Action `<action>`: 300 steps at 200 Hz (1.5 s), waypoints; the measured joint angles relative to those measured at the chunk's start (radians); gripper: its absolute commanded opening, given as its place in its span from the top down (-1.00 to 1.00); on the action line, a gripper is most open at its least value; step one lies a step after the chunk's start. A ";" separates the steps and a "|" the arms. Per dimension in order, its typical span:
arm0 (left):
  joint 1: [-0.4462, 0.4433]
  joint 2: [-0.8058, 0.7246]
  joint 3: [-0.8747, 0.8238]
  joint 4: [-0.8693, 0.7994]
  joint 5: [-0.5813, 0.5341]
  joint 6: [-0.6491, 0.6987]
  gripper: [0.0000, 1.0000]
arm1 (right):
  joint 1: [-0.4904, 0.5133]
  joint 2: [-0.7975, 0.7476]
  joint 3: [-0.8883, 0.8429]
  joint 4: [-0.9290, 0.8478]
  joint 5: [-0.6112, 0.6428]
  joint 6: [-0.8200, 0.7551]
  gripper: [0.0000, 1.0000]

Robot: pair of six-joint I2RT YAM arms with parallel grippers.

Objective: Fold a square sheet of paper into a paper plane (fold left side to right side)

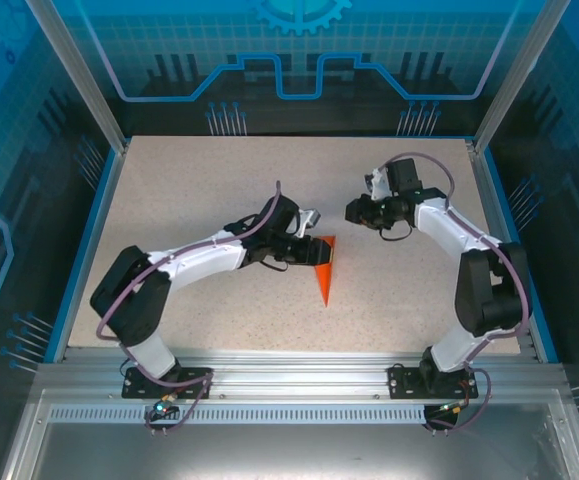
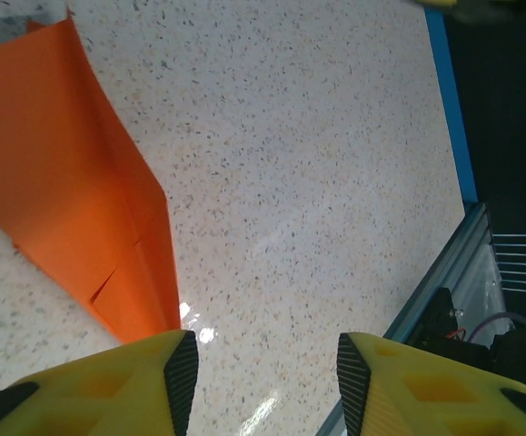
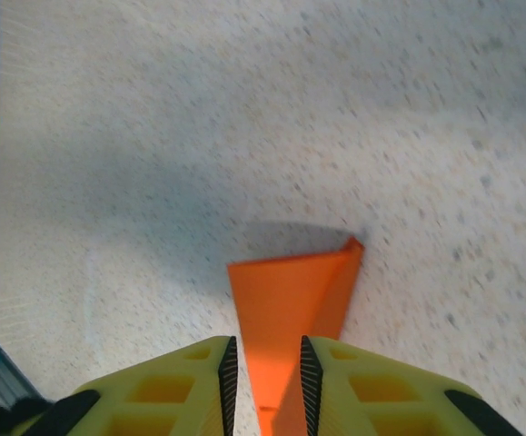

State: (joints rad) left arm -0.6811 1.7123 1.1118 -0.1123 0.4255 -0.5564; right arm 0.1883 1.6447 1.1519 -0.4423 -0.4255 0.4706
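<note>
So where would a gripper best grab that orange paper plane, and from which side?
Probably its wide end: on the paper plane one corner lifts off the table and casts a shadow, so a finger could slip under, coming low from that end. The pointed tip looks flat.

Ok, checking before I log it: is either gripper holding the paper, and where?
Nothing is held. The folded paper lies on the table, left gripper open beside it, right gripper apart.

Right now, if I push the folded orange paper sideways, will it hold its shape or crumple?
Probably floppy: the paper plane is thin, and one flap seems to stand up off the table. It is likely very light, so a push may just skate it over the smooth table. The tapered tip could buckle first.
</note>
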 measured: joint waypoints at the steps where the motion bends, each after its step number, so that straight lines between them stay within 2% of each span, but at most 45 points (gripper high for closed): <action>1: 0.000 0.003 0.002 0.002 0.002 0.000 0.04 | 0.000 -0.001 -0.003 -0.001 0.001 0.000 0.48; 39: -0.030 0.122 0.100 -0.007 0.033 -0.003 0.03 | -0.048 -0.020 -0.099 -0.034 0.026 0.006 0.48; 67: -0.037 0.159 0.143 -0.051 -0.021 0.006 0.02 | -0.053 -0.031 -0.142 -0.045 0.033 0.002 0.43; 102: -0.036 0.158 0.141 -0.064 -0.071 0.006 0.02 | -0.039 -0.069 -0.169 -0.067 0.034 -0.001 0.28; 137: -0.030 0.029 0.026 -0.071 -0.178 0.005 0.00 | 0.069 -0.121 -0.170 -0.100 0.095 0.010 0.08; 161: -0.021 -0.111 -0.077 -0.077 -0.284 0.003 -0.05 | 0.168 -0.115 -0.152 -0.136 0.158 0.023 0.06; 184: -0.020 -0.221 -0.165 -0.080 -0.388 -0.015 -0.12 | 0.245 -0.048 -0.098 -0.164 0.219 0.041 0.06; 193: -0.020 -0.251 -0.192 -0.087 -0.428 -0.026 -0.15 | 0.266 -0.011 -0.075 -0.171 0.243 0.048 0.10; 211: -0.020 -0.288 -0.229 -0.106 -0.499 -0.040 -0.26 | 0.294 0.061 -0.044 -0.173 0.282 0.058 0.30; 224: -0.020 -0.312 -0.248 -0.126 -0.547 -0.047 -0.46 | 0.306 0.101 -0.031 -0.183 0.308 0.062 0.47; 248: -0.020 -0.367 -0.275 -0.150 -0.622 -0.072 -0.80 | 0.320 0.125 -0.024 -0.202 0.344 0.068 1.00; 262: -0.020 -0.405 -0.292 -0.157 -0.660 -0.080 -0.97 | 0.324 0.124 -0.010 -0.208 0.340 0.046 1.00; 277: -0.020 -0.443 -0.308 -0.171 -0.697 -0.087 -0.97 | 0.327 0.108 -0.003 -0.198 0.307 0.027 1.00; 300: -0.020 -0.482 -0.320 -0.196 -0.747 -0.094 -0.97 | 0.317 0.031 -0.011 -0.158 0.188 0.005 1.00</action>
State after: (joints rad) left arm -0.7010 1.2304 0.7921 -0.3084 -0.3214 -0.6502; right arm 0.5056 1.6760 1.1408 -0.6006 -0.2375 0.4751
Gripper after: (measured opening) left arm 0.984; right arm 0.041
